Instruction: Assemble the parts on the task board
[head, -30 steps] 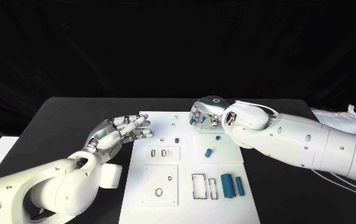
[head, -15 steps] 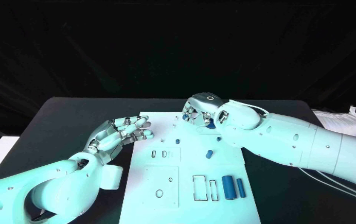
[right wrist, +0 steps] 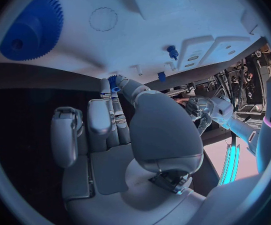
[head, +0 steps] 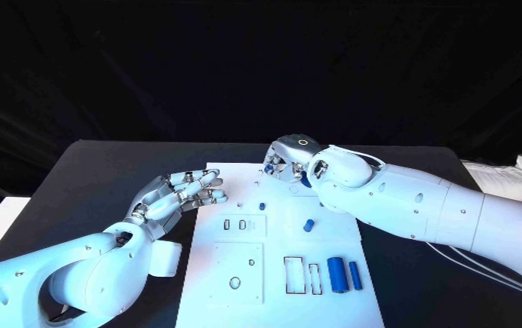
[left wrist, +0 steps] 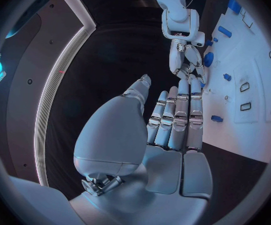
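The white task board (head: 285,215) lies in the middle of the black table. My right hand (head: 286,166) hovers over its far edge, and in the right wrist view its thumb and a finger pinch a small blue toothed part (right wrist: 112,80). A large blue gear (right wrist: 32,27) lies on the board (right wrist: 173,10) beside that hand. My left hand (head: 179,196) sits at the board's left edge, fingers apart and holding nothing. Two blue cylinders (head: 335,274) lie side by side near the board's front right. A short blue piece (head: 308,225) and a small peg (head: 262,206) are mid-board.
Rectangular slots (head: 293,274) and a raised square plate with an oval hole (head: 235,283) occupy the board's near half. Bare black table stretches to the left of the board. A white bundle (head: 495,171) lies at the table's far right edge.
My right hand has shifted left and a little farther along the board's far edge, still carrying the small blue part. The left hand has barely moved.
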